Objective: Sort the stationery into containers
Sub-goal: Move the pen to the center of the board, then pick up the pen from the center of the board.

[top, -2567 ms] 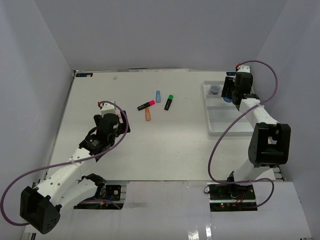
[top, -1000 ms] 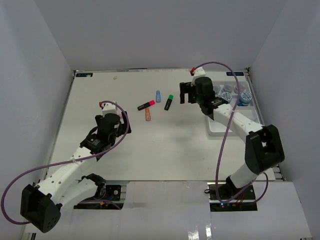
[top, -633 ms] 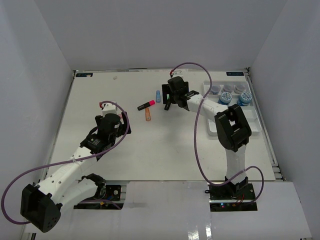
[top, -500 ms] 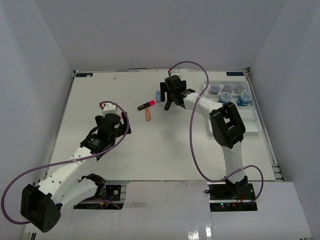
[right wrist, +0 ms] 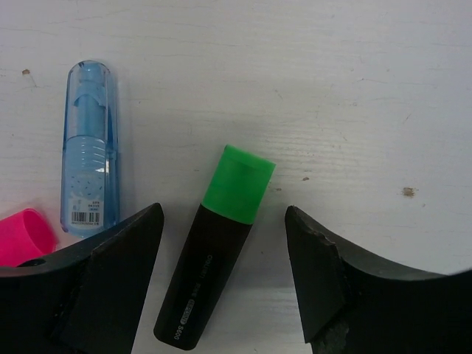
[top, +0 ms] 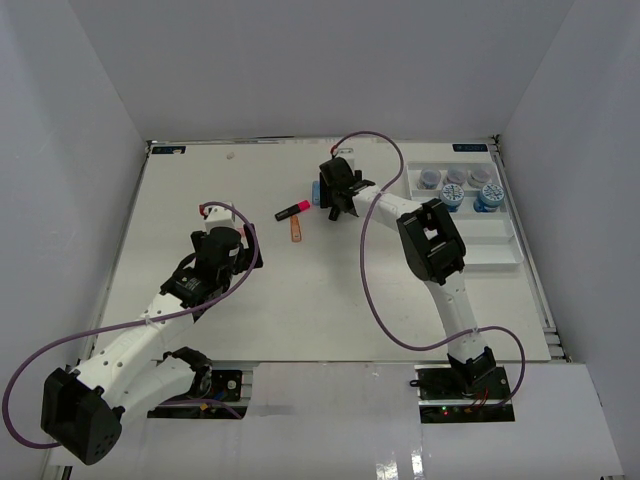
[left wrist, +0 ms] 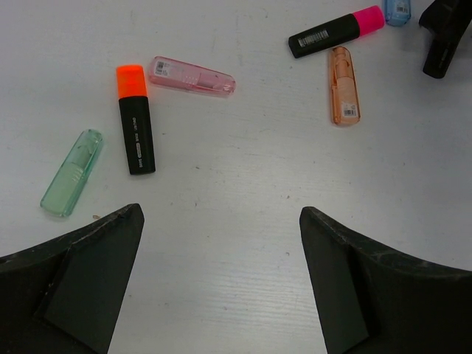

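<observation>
My right gripper [top: 336, 198] is open and hangs over a black highlighter with a green cap [right wrist: 234, 183]; in the right wrist view its fingers [right wrist: 223, 221] stand either side of the black body, apart from it. A pastel blue highlighter [right wrist: 90, 147] lies to its left, next to a pink cap [right wrist: 26, 234]. A black highlighter with a pink cap [top: 292, 210] and a pastel orange one [top: 296, 230] lie nearby. My left gripper [left wrist: 220, 221] is open and empty above bare table. The white tray [top: 480, 245] at the right holds several jars [top: 450, 196] in its far section.
The left wrist view shows a black highlighter with an orange cap [left wrist: 135, 125], a pastel pink one [left wrist: 192, 75] and a pastel green one [left wrist: 71, 173] ahead of the left gripper [top: 240, 248]. White walls close in the table on three sides.
My right arm has swung left from the tray across the table and now hangs over the green-capped highlighter. The left arm has not moved.
</observation>
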Controlling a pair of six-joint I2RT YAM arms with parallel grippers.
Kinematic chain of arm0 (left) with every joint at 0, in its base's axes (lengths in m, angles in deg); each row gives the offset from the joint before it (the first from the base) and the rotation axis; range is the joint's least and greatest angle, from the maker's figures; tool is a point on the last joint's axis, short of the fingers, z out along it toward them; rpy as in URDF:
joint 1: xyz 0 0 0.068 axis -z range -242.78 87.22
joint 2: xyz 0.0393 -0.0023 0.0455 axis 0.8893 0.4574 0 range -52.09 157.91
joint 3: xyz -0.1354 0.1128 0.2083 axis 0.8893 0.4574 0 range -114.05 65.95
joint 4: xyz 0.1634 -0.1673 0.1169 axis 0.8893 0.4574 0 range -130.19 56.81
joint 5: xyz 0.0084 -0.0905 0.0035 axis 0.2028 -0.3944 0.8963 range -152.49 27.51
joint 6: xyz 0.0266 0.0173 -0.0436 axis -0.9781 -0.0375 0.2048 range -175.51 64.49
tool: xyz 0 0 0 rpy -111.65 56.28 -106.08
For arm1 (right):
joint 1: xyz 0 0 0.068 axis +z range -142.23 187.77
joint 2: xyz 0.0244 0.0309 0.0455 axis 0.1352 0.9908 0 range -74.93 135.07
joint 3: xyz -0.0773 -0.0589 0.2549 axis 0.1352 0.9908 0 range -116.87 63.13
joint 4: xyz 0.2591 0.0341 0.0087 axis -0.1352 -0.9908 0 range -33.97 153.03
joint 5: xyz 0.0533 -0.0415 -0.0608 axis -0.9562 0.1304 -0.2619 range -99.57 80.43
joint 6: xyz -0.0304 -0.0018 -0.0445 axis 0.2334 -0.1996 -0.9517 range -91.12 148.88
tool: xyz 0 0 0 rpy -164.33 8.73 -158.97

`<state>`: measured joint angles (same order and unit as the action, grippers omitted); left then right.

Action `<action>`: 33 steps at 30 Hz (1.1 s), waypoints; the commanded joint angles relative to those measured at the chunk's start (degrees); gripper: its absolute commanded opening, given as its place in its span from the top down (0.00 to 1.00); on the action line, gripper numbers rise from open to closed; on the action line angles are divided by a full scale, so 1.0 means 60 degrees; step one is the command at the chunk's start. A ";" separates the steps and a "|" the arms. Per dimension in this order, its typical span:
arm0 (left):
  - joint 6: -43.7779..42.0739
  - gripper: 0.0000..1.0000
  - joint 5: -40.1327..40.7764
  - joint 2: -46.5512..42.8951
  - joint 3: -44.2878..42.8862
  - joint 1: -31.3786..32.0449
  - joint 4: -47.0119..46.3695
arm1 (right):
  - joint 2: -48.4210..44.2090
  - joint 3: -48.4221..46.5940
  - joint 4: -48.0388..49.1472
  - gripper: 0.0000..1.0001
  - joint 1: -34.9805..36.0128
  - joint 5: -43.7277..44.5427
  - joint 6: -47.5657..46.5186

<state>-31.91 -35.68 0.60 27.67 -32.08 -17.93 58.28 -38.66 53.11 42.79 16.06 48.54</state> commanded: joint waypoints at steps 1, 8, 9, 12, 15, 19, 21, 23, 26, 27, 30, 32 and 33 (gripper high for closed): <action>0.0067 0.02 -0.0073 -0.0094 -0.0211 -0.0048 -0.0004 | 0.0006 -0.0043 -0.0194 0.28 0.0051 0.0372 0.0340; 0.0081 0.02 -0.0103 -0.0065 -0.0211 -0.0048 -0.0004 | -0.1016 0.1654 -0.0077 0.67 0.0022 0.0607 0.0649; 0.0081 0.02 -0.0103 -0.0065 -0.0211 -0.0048 -0.0004 | -0.1179 0.1905 -0.0004 0.70 -0.0007 0.0621 0.0649; 0.0081 0.02 -0.0103 -0.0080 -0.0211 -0.0048 0.0010 | -0.2057 0.3004 0.0143 0.77 -0.0051 0.0694 0.0649; 0.0081 0.02 -0.0103 -0.0095 -0.0197 -0.0048 0.0010 | -0.3243 0.4158 0.0537 0.79 -0.0066 0.0797 0.0416; 0.0096 0.02 -0.0088 -0.0124 -0.0211 -0.0048 0.0025 | -0.4956 0.5523 0.0656 0.78 -0.0197 0.0972 0.0166; 0.0081 0.02 -0.0117 -0.0138 -0.0211 -0.0048 0.0010 | -0.6011 0.6355 0.0671 0.77 -0.0489 0.1060 0.0282; 0.0096 0.02 -0.0146 -0.0153 -0.0211 -0.0048 0.0010 | -0.7051 0.6871 0.0700 0.76 -0.0768 0.1148 0.0443; 0.0096 0.02 -0.0205 -0.0138 -0.0211 -0.0048 0.0010 | -0.8122 0.7692 0.0715 0.72 -0.1499 0.1207 0.0809; 0.0096 0.02 -0.0220 -0.0124 -0.0211 -0.0048 0.0010 | -0.8298 0.7853 0.0715 0.71 -0.1893 0.1222 0.0883; 0.0096 0.02 -0.0249 -0.0095 -0.0211 -0.0048 0.0010 | -0.8841 0.8323 0.0715 0.69 -0.2801 0.1047 0.1249; 0.0096 0.02 -0.0235 -0.0094 -0.0211 -0.0048 0.0025 | -0.9075 0.8629 0.0715 0.69 -0.3475 0.0828 0.1555; 0.0110 0.02 -0.0220 -0.0095 -0.0197 -0.0048 0.0011 | -0.9120 0.8704 0.0729 0.69 -0.3697 0.0783 0.1673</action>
<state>-31.80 -36.60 0.57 27.67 -32.11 -17.90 4.86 11.47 56.90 24.30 20.94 54.61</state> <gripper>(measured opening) 0.979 0.369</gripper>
